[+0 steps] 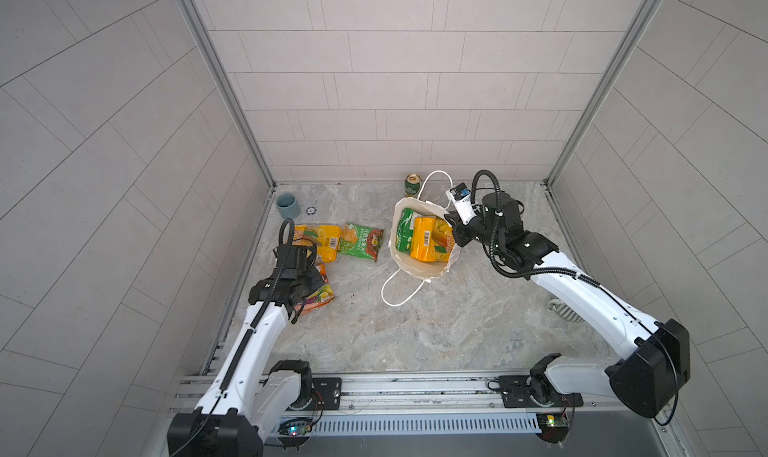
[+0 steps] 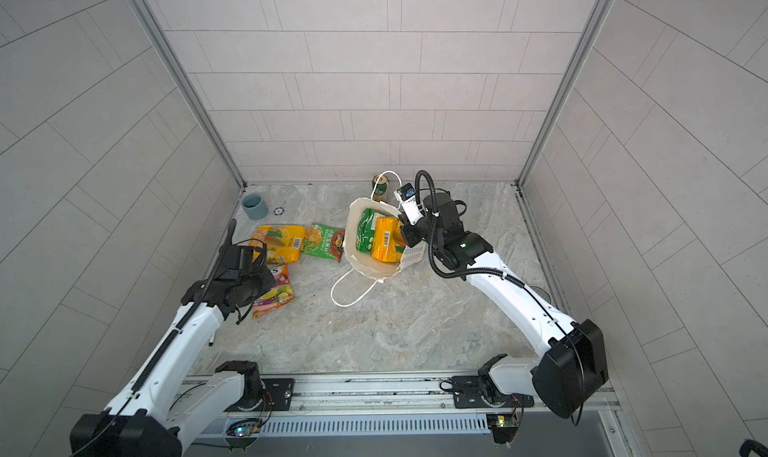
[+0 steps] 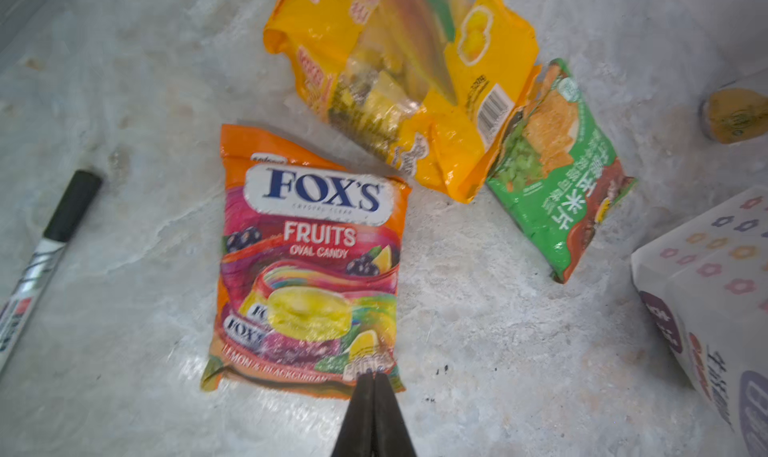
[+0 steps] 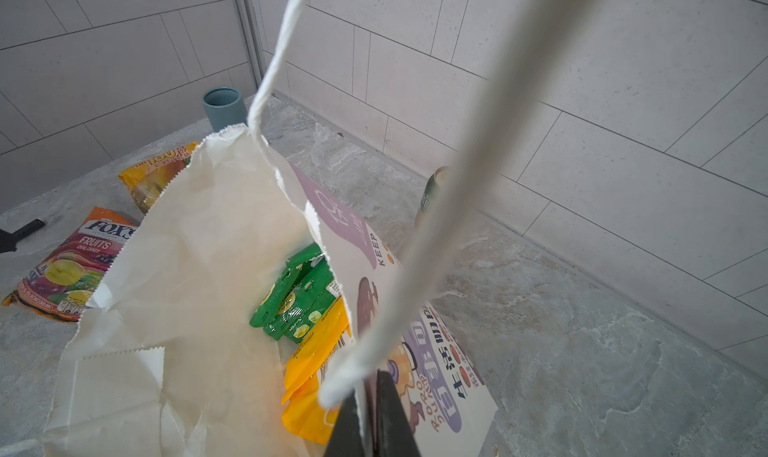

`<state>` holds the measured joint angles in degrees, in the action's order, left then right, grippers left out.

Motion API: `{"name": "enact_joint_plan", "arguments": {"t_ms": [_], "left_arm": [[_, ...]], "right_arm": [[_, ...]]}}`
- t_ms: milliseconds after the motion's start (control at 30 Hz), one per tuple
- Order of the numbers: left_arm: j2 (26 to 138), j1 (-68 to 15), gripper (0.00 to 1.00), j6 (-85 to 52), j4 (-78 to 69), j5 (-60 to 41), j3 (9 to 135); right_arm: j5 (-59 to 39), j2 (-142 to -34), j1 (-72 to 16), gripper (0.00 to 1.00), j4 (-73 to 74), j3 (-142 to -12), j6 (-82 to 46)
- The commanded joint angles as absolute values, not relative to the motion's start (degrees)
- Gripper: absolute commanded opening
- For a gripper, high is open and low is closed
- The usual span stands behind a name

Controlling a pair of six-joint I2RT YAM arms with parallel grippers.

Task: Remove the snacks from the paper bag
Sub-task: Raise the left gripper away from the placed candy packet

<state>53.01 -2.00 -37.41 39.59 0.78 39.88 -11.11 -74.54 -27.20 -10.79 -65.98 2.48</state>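
Status: three snacks lay out on the table (image 1: 415, 330): FOX'S packet (image 3: 307, 259), loose yellow packet (image 3: 415, 80) and loose green packet (image 3: 557, 172), the last two touching. At least two were seen inside the paper bag (image 1: 419, 270): bagged green packet (image 1: 404, 230) and bagged yellow packet (image 1: 430, 238), side by side. Anything beneath them was hidden.

Left gripper (image 3: 374, 378): jaws pressed together, nothing seen between them, tips over the lower edge of the FOX'S packet. Right gripper (image 4: 370, 382): jaws clamped on the bag's thin paper rim, just beside the cord handle (image 4: 436, 226), so the mouth was held open.

Risks judged from here:
- The rim could be torn at the pinch if the bag were dragged by a rising packet; the paper looked creased there.
- The bag could be tipped if that hold were lost.
- The left jaws would need to be opened before entry; otherwise the packets would only be pushed down.
- The near handle loop could be snagged on the way in.
- Glossy film could slip, or both bagged packets could be lifted together.
- The drop zone was crowded, with a marker pen (image 3: 45, 251) nearby.
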Motion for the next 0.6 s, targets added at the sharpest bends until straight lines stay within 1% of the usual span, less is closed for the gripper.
{"name": "enact_joint_plan", "arguments": {"t_ms": [0,200,367,567], "left_arm": [[52.34,-1.99,0.03,-43.49,45.06,5.53,36.60],[54.82,-1.93,0.01,-46.52,42.72,4.50,34.03],[60.25,-1.75,0.05,-46.93,40.87,6.17,32.96],[64.63,0.32,0.05,-45.66,39.11,10.27,33.05]], "right_arm": [[-10.07,-72.84,-26.94,0.08,-10.08,-65.24,2.01],[-9.70,-72.43,-26.98,0.09,-10.11,-65.22,2.20],[-9.23,-72.50,-26.89,0.09,-10.09,-65.19,2.33],[-9.44,-72.46,-26.89,0.09,-9.98,-65.17,2.28]]}}
